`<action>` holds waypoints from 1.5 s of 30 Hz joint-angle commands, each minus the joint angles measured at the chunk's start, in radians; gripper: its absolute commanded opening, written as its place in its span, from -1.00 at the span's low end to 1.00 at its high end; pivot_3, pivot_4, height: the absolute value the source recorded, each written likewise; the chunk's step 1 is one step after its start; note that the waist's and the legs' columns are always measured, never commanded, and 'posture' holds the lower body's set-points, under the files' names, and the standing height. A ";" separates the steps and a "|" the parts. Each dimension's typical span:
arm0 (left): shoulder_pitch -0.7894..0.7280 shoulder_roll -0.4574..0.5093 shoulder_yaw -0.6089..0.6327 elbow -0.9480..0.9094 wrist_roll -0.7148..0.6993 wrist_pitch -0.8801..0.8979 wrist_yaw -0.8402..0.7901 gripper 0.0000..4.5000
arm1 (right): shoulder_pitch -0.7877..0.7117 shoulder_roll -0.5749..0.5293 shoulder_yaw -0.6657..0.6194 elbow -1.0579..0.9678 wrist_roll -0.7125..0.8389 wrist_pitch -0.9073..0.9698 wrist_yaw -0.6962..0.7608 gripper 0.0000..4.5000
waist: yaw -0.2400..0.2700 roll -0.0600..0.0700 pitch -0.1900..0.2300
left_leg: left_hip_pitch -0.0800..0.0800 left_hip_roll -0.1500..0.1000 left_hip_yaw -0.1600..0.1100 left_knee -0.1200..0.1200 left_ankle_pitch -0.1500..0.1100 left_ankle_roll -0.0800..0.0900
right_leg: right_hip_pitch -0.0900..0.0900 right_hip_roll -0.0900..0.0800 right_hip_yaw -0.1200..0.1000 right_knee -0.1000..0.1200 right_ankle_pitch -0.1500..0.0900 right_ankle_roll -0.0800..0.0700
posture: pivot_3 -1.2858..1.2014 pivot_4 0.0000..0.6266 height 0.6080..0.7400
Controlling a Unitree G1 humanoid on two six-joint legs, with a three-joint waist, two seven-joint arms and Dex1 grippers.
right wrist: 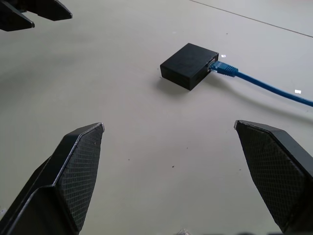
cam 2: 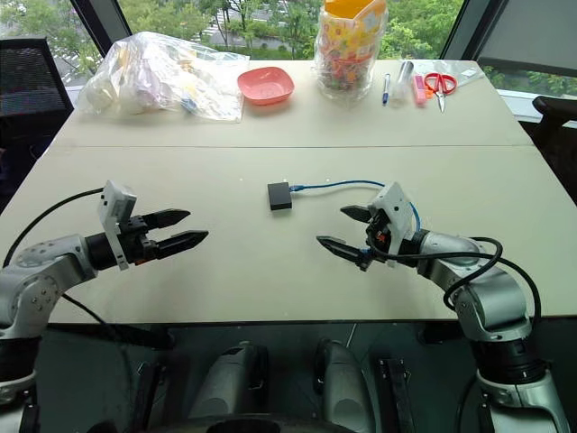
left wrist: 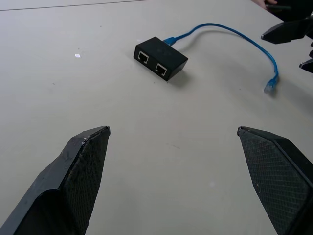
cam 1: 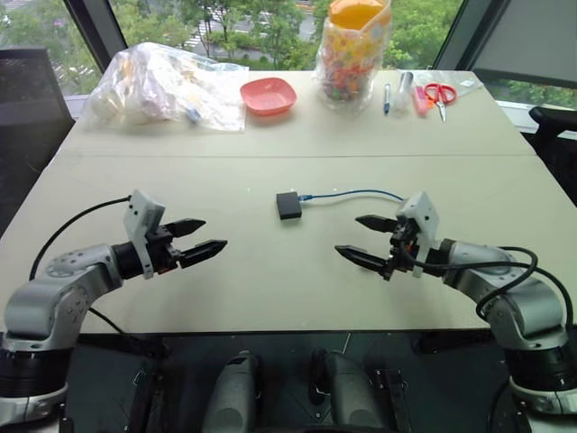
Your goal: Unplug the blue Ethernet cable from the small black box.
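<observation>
- Plainly nothing has been gripped yet: the left gripper [cam 1: 206, 237] and the right gripper [cam 1: 367, 240] both hang over the table [cam 1: 270, 289] with their black fingers spread wide and empty, one on each side and pointing inward.
- Between them, a little farther back, lies the small black box [cam 1: 288, 205], flat on the tabletop and well apart from both claws.
- The blue Ethernet cable [cam 1: 356, 192] is plugged into the side of the box that faces the robot's right; it arcs across the table toward the right gripper, and its free plug [left wrist: 270, 86] lies loose near that claw.
- That layout suits a two-handed pull, I judge — the left claw to steady the box, the right to take the cord close to the seated plug [right wrist: 221, 69].
- The box shows two empty ports [left wrist: 151, 62] on the opposite side.
- No brand, label or writing can be read on box or cable.
</observation>
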 commanded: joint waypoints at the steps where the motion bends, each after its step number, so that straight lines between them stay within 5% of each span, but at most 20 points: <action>1: -0.029 0.046 -0.017 0.003 0.009 -0.014 -0.068 0.93 | -0.052 0.005 0.014 0.020 -0.019 -0.035 0.014 1.00 | -0.001 0.000 0.000 | 0.000 0.000 0.000 0.000 0.000 0.000 | 0.000 0.000 0.000 0.000 0.000 0.000 | 0.03 -0.52 1.00; 21: -0.133 0.048 -0.059 0.056 0.037 -0.007 -0.125 0.93 | -0.177 0.067 0.087 0.213 -0.122 -0.167 0.060 1.00 | -0.001 0.000 0.000 | 0.001 0.000 0.008 -0.001 0.000 0.001 | -0.001 0.000 0.003 0.000 0.000 0.000 | 0.03 -0.52 1.00; 32: -0.119 0.058 -0.003 -0.009 -0.013 0.044 -0.121 0.93 | -0.721 0.316 0.215 1.312 -0.426 -0.625 0.097 1.00 | -0.024 -0.001 0.000 | 0.002 0.000 0.009 -0.001 0.001 0.001 | -0.001 0.005 0.006 0.002 0.004 0.002 | 0.03 -0.52 1.00; 38: 0.012 0.013 0.065 -0.140 -0.051 0.068 -0.011 0.93 | -0.859 0.399 0.257 1.599 -0.581 -0.726 0.026 1.00 | -0.034 -0.001 0.000 | 0.002 0.000 0.011 -0.002 0.001 0.001 | -0.002 0.005 0.009 0.002 0.005 0.001 | 0.03 -0.52 1.00; 41: 0.059 0.005 0.102 -0.193 -0.075 0.082 0.034 0.94 | -0.886 0.439 0.253 1.634 -0.621 -0.737 0.044 0.62 | -0.035 -0.001 0.000 | 0.010 0.002 0.011 -0.002 0.001 0.000 | 0.003 0.006 0.012 0.003 0.004 0.002 | 0.03 -0.52 1.00; 45: 0.091 0.009 0.125 -0.214 -0.095 0.089 0.060 0.94 | -0.905 0.480 0.285 1.640 -0.693 -0.795 0.091 -0.28 | -0.036 -0.001 0.000 | 0.018 0.005 0.011 -0.003 0.001 -0.001 | 0.008 0.009 0.014 0.003 0.003 -0.004 | 0.03 -0.52 1.00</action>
